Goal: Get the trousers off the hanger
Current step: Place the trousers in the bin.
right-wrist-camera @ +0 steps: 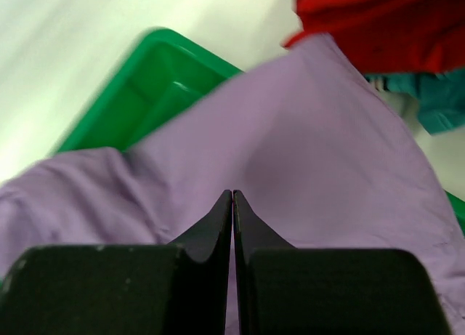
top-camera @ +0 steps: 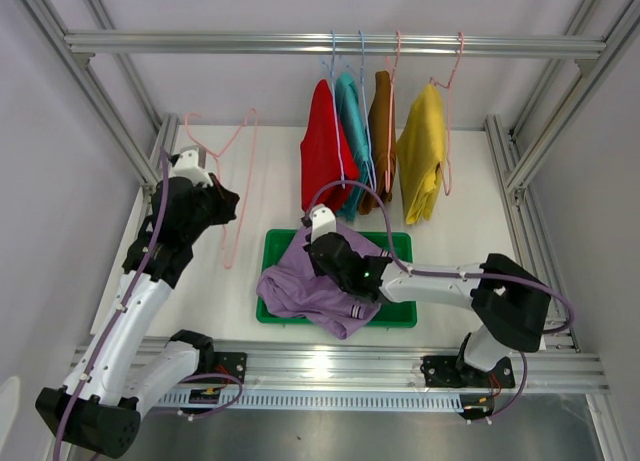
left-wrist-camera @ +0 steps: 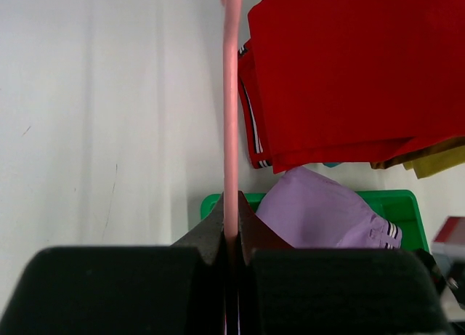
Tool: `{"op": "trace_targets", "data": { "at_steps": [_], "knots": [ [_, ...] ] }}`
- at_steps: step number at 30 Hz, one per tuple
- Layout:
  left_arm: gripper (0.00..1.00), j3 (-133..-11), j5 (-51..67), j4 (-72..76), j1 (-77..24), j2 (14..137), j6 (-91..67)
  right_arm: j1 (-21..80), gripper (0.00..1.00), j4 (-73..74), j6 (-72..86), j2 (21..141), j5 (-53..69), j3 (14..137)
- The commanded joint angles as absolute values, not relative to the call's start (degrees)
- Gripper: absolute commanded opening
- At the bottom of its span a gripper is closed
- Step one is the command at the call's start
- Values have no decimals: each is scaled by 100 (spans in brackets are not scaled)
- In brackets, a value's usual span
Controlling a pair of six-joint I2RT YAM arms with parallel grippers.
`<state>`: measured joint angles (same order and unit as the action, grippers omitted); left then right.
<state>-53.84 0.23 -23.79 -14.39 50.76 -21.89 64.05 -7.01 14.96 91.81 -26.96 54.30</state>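
Note:
My left gripper point(top-camera: 226, 203) point(left-wrist-camera: 232, 226) is shut on the bare pink hanger point(top-camera: 241, 171) point(left-wrist-camera: 231, 110) and holds it at the left, away from the rail. The lilac trousers point(top-camera: 295, 281) point(left-wrist-camera: 320, 211) point(right-wrist-camera: 312, 146) lie crumpled over the green tray point(top-camera: 400, 316). My right gripper point(top-camera: 320, 245) point(right-wrist-camera: 232, 198) is shut on a fold of them above the tray. The red trousers point(top-camera: 322, 151) point(left-wrist-camera: 341, 66), teal trousers point(top-camera: 353, 116), brown trousers point(top-camera: 382, 121) and yellow trousers point(top-camera: 424, 151) hang on hangers from the rail.
The metal rail point(top-camera: 200, 43) spans the back, with frame posts at both sides of the table. The tray's green floor point(right-wrist-camera: 138, 81) shows left of the lilac cloth. The red trousers hang just behind the tray's far edge point(left-wrist-camera: 403, 204).

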Motion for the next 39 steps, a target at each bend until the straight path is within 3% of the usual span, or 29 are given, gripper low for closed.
{"op": "trace_targets", "data": {
  "at_steps": [1, 15, 29, 39],
  "knots": [
    [1, -5660, 35, -2276, -1512, 5071, -2057, 6214, 4, -782, 1556, 9369, -2663, 5317],
    [1, -5678, 26, -2276, -1608, 5115, -1978, 5862, 2, -1134, 1696, 10178, -2355, 5194],
    [1, -5748, 44, -2312, -1635, 5098, -1802, 6292, 6, 386, 1652, 8509, -2654, 5318],
    [0, -5879, -202, -2382, -1784, 5054, -1583, 6653, 6, 335, 1889, 8271, -2470, 4773]
  ]
}}
